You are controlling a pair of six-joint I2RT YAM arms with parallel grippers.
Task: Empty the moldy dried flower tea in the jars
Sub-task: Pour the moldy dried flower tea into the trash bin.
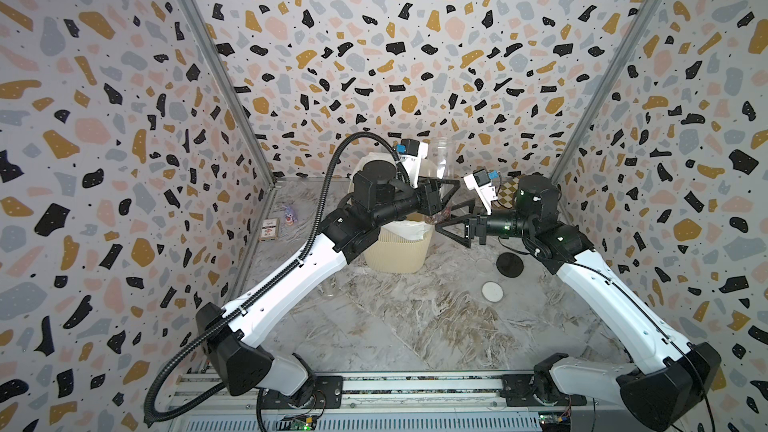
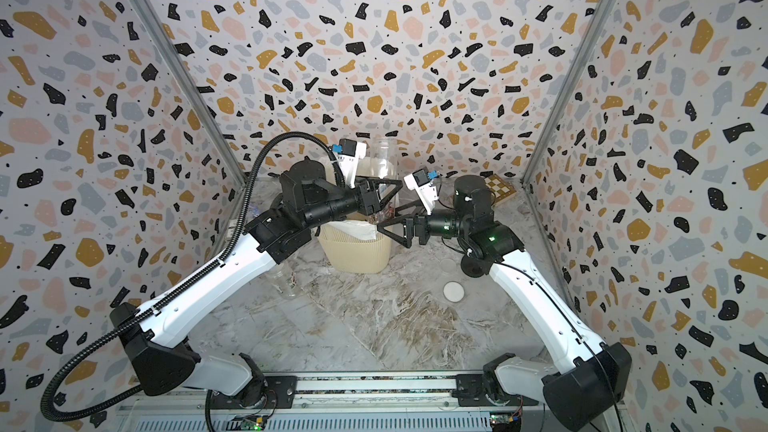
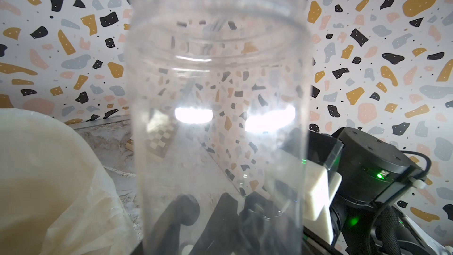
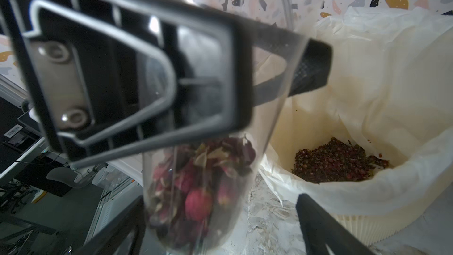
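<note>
My left gripper (image 1: 446,195) (image 2: 386,197) is shut on a clear lidless jar (image 1: 446,160) (image 2: 382,160) (image 3: 218,118), held mouth up beside the cream bin (image 1: 395,255) (image 4: 367,207). The moldy dried flower tea (image 4: 201,187) (image 1: 440,214), reddish buds and petals, lies in the jar's bottom. My right gripper (image 1: 445,220) (image 2: 385,219) (image 4: 217,199) stands open around that bottom end. One of its fingers (image 4: 326,229) is well clear of the glass, and the other sits close beside it. More dark tea (image 4: 335,163) lies in the bin's white bag.
A black lid (image 1: 509,263), a white lid (image 1: 492,291) and a clear lid (image 1: 484,263) lie on the marble table right of the bin. An empty clear jar (image 2: 286,280) rests by my left forearm. A checkered board (image 2: 500,189) leans at the back right; a small box (image 1: 270,229) lies left.
</note>
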